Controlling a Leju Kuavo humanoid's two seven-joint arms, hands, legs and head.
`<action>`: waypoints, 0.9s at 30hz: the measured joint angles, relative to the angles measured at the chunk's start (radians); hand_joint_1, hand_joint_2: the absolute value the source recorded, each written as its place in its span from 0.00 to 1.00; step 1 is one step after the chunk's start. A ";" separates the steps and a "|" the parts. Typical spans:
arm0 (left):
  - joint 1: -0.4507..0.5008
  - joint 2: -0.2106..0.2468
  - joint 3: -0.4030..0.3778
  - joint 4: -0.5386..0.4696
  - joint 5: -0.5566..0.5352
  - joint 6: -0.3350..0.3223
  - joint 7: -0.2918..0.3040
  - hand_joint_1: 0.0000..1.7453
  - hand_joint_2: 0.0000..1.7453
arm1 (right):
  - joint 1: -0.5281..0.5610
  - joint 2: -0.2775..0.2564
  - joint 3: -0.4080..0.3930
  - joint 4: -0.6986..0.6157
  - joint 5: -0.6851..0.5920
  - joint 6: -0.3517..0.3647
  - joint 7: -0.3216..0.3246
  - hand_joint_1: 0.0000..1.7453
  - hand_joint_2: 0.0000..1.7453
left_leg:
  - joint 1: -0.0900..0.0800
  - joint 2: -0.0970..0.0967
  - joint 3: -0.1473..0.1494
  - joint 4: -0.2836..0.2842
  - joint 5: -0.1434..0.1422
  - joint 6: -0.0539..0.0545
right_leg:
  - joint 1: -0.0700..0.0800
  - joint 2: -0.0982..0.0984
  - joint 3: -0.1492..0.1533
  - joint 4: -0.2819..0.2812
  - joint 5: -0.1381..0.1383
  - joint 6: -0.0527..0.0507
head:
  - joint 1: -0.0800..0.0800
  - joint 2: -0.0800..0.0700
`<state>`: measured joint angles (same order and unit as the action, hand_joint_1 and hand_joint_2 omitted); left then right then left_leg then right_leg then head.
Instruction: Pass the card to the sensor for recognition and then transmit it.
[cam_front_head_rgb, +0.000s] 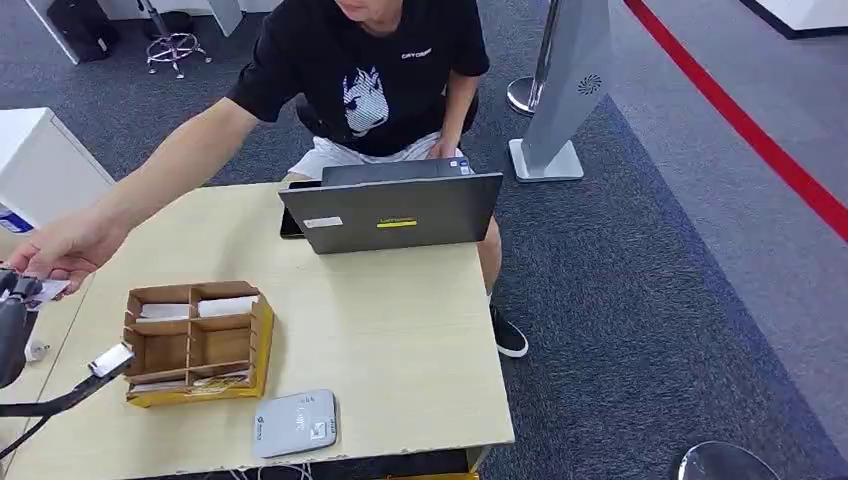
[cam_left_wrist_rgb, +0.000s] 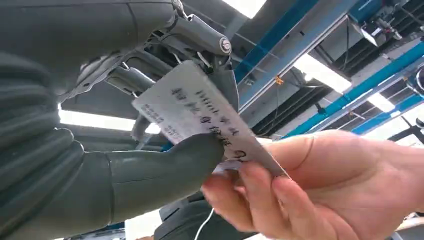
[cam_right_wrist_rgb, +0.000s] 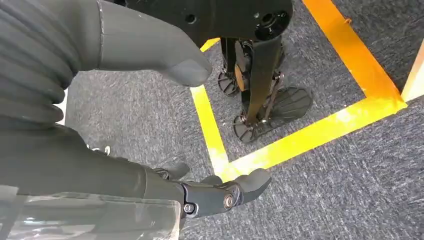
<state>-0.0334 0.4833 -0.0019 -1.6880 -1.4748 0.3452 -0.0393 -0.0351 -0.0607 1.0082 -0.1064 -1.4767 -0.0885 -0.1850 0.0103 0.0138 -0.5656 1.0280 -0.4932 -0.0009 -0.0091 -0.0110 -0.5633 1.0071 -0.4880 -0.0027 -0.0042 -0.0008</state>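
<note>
A person's hand (cam_front_head_rgb: 62, 250) meets the left hand (cam_front_head_rgb: 14, 300) beside the cardboard organizer (cam_front_head_rgb: 196, 342).

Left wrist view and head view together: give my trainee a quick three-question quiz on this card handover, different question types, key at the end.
1. True or false: the left hand holds the card alone, with nobody else touching it.
2. Multiple choice: on the table, the grey sensor pad lies
A. inside the cardboard organiser
B. near the table's front edge, beside the organiser
C. on top of the laptop
3. Fill in: the right hand hangs over grey carpet marked with ______ tape.

Key:
1. False. The person's hand is pinching the same card.
2. B.
3. Yellow.
</note>
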 joint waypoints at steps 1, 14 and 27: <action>-0.001 0.001 -0.001 0.000 0.000 0.000 0.000 1.00 1.00 | 0.000 0.000 0.000 0.000 0.000 -0.001 0.000 0.00 1.00 | 0.000 0.000 0.000 0.000 0.000 0.000 | 0.000 0.000 0.000 0.000 0.000 0.000 | 0.000 0.000; 0.107 -0.094 -0.068 -0.060 0.113 0.171 -0.061 1.00 1.00 | 0.000 -0.001 0.010 0.000 -0.030 -0.016 -0.008 0.00 1.00 | -0.001 0.000 0.000 0.000 0.000 0.000 | -0.001 0.000 0.000 0.000 0.000 0.000 | 0.000 0.000; 0.358 -0.342 -0.324 -0.166 0.434 0.341 -0.148 1.00 1.00 | 0.001 0.029 -0.025 0.007 -0.092 -0.058 -0.067 0.00 1.00 | -0.001 0.001 -0.001 0.000 -0.002 0.003 | -0.001 0.000 0.000 -0.002 0.000 0.001 | 0.000 0.000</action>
<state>0.3243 0.1415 -0.3255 -1.8543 -1.0406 0.6859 -0.1877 -0.0344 -0.0320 0.9830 -0.0996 -1.5682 -0.1465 -0.2518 0.0095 0.0148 -0.5665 1.0282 -0.4953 0.0019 -0.0099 -0.0106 -0.5632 1.0050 -0.4883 -0.0022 -0.0042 -0.0008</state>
